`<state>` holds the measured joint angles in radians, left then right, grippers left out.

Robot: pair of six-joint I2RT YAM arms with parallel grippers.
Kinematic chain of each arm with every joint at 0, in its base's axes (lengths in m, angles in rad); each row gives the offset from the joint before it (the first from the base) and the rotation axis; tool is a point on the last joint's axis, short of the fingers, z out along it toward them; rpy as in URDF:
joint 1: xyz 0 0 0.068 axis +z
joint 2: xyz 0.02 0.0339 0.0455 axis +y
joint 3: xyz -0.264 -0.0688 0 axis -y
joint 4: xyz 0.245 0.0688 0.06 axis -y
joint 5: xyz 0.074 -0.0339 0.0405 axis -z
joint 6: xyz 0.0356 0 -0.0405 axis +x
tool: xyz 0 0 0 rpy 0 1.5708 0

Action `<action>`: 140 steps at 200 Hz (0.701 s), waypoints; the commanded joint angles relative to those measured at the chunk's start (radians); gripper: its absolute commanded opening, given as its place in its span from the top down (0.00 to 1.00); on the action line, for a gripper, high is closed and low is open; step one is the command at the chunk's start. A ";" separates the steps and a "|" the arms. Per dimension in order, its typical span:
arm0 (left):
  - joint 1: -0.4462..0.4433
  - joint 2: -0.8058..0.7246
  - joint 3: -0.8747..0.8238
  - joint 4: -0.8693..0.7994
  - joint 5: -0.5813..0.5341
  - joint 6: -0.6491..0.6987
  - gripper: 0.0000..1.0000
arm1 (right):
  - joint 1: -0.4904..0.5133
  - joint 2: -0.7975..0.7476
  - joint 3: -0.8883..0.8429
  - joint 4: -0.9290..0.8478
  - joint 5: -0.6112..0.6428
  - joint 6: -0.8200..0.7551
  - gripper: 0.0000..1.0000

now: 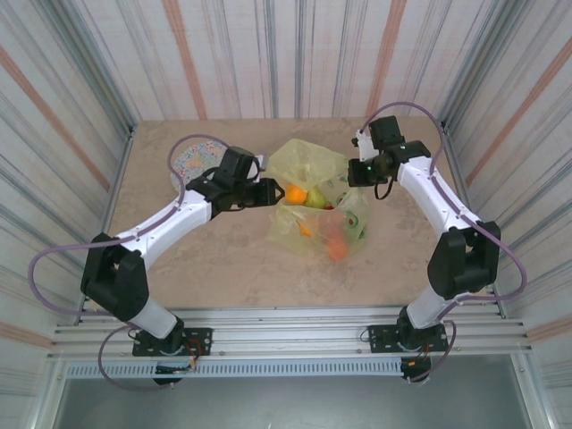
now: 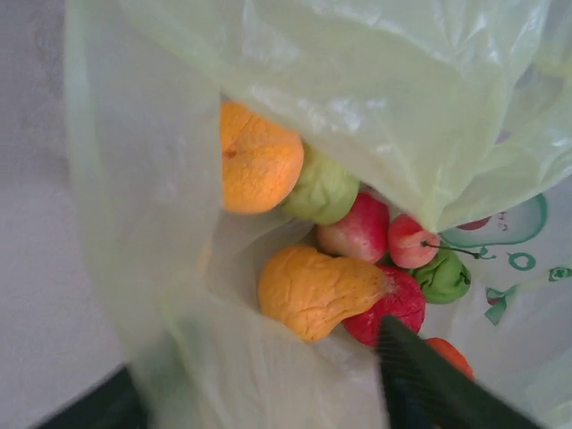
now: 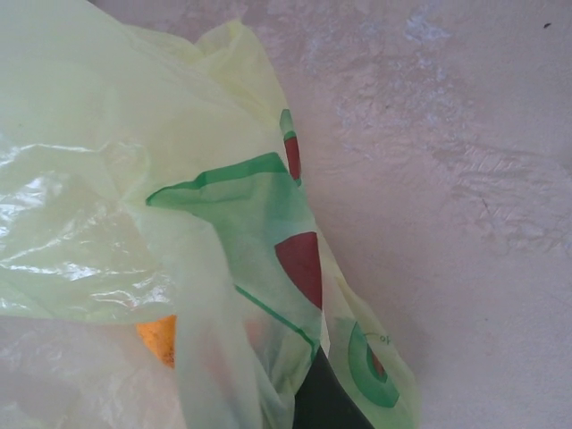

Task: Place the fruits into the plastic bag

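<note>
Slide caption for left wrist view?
Left claw at the mouth of the plastic bag, fruits piled inside.

Tabletop point(image 1: 223, 273): beige marbled, matte, even diffuse light. Walls point(image 1: 268, 54) on 3 sides: vert. grey/rust stripes. Alu rail point(image 1: 295, 335) along near edge.

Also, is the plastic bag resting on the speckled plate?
No, the plastic bag lies on the table, apart from the plate to its left.

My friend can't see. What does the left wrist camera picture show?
We look into a see-through yellow bag with toy fruits inside: an orange, a pear, red apples and green ones. Dark gripper fingers poke in at the bottom edge.
</note>
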<state>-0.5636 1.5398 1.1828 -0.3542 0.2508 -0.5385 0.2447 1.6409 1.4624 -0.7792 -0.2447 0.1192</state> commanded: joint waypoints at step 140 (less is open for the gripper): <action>-0.037 -0.126 -0.163 0.234 0.340 -0.228 1.00 | -0.003 -0.022 0.050 -0.053 0.055 -0.026 1.00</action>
<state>-0.6106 1.5124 0.9741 -0.2203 0.4137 -0.6933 0.2443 1.6772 1.4628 -0.7689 -0.2493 0.1196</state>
